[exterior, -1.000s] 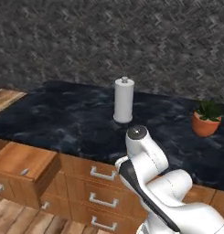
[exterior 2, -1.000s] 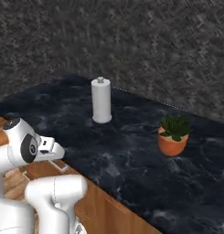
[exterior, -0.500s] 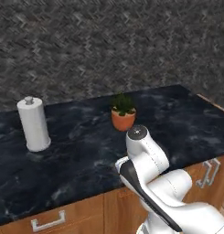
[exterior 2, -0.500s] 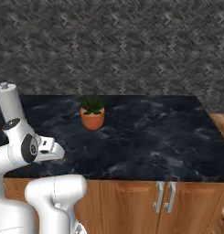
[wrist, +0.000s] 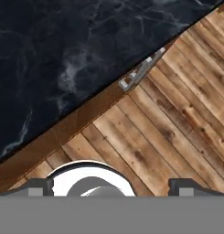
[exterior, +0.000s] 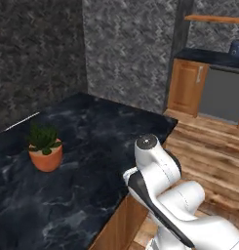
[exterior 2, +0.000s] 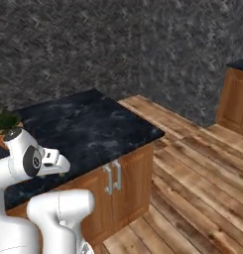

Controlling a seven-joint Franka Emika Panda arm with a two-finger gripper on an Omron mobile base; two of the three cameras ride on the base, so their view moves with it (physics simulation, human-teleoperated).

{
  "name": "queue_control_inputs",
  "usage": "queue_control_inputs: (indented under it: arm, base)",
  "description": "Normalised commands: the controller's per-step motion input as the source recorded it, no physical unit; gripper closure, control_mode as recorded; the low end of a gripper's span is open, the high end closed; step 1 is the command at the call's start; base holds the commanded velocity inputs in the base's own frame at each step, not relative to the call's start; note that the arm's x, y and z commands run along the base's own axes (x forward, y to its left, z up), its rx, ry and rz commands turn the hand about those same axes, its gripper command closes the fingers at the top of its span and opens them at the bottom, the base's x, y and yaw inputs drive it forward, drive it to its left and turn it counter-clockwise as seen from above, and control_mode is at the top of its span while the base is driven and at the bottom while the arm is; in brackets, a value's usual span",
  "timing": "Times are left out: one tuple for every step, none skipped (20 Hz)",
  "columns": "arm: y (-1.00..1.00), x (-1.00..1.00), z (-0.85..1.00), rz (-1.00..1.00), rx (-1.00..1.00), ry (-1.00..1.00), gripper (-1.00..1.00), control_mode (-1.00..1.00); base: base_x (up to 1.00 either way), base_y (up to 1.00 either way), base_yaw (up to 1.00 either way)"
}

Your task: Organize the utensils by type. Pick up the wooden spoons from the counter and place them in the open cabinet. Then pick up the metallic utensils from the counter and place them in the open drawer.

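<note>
1. The grey stone-patterned wall [exterior: 126, 53] is running behind everything, meeting a second wall face at a corner in the right base view.
2. The wooden plank floor [exterior 2: 192, 198] is spreading from the 3 o'clock side of the right base view down toward 5 o'clock, and in the hand view it is covering the half from 2 o'clock round to 6 o'clock.
3. The counter [exterior: 87, 146], black with pale marble veining, is lying across the 7 to 10 o'clock part of the left base view; its corner is pointing toward 3 o'clock there. None of the spoons can be seen on the part of it that is showing.
4. The low cabinets [exterior 2: 128, 183] of orange-brown wood are sitting under the counter, with a pair of vertical silver handles [exterior 2: 113, 178] side by side near the door edges; in the hand view these handles are appearing as a small grey strip at about 1 o'clock.
5. A further run of cabinets [exterior: 187, 88] is standing well apart at 2 o'clock in the left base view, beside a grey appliance front [exterior: 223, 95], with a wooden shelf [exterior: 213, 18] above.
6. A potted plant [exterior: 44, 149] in a terracotta pot is resting on the counter at 9 o'clock in the left base view.
7. The gripper [wrist: 111, 187] is hanging over the counter's edge and the floor, its fingertips [wrist: 38, 186] standing spread wide at the bottom of the hand view with nothing between them.
</note>
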Motion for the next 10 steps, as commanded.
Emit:
queue_control_inputs:
  arm:
    - [0.0, 0.0, 0.0, 0.0, 0.0, 0.0, -1.0, 1.0]
    - [0.0, 0.0, 0.0, 0.0, 0.0, 0.0, -1.0, 1.0]
    - [0.0, 0.0, 0.0, 0.0, 0.0, 0.0, -1.0, 1.0]
    - [0.0, 0.0, 0.0, 0.0, 0.0, 0.0, -1.0, 1.0]
    - [0.0, 0.0, 0.0, 0.0, 0.0, 0.0, -1.0, 1.0]
    - [0.0, 0.0, 0.0, 0.0, 0.0, 0.0, -1.0, 1.0]
    - [0.0, 0.0, 0.0, 0.0, 0.0, 0.0, -1.0, 1.0]
    - [0.0, 0.0, 0.0, 0.0, 0.0, 0.0, -1.0, 1.0]
    - [0.0, 0.0, 0.0, 0.0, 0.0, 0.0, -1.0, 1.0]
    - [0.0, 0.0, 0.0, 0.0, 0.0, 0.0, -1.0, 1.0]
  base:
    - [0.0, 0.09, -1.0]
    - [0.0, 0.06, -1.0]
    - [0.0, 0.0, -1.0]
    - [0.0, 0.0, -1.0]
    - [0.03, 0.0, -1.0]
    - [0.19, 0.0, -1.0]
    - [0.37, -0.01, -0.82]
    - [0.47, -0.04, -0.73]
    - [0.56, -0.08, -0.62]
    - [0.61, -0.09, -0.58]
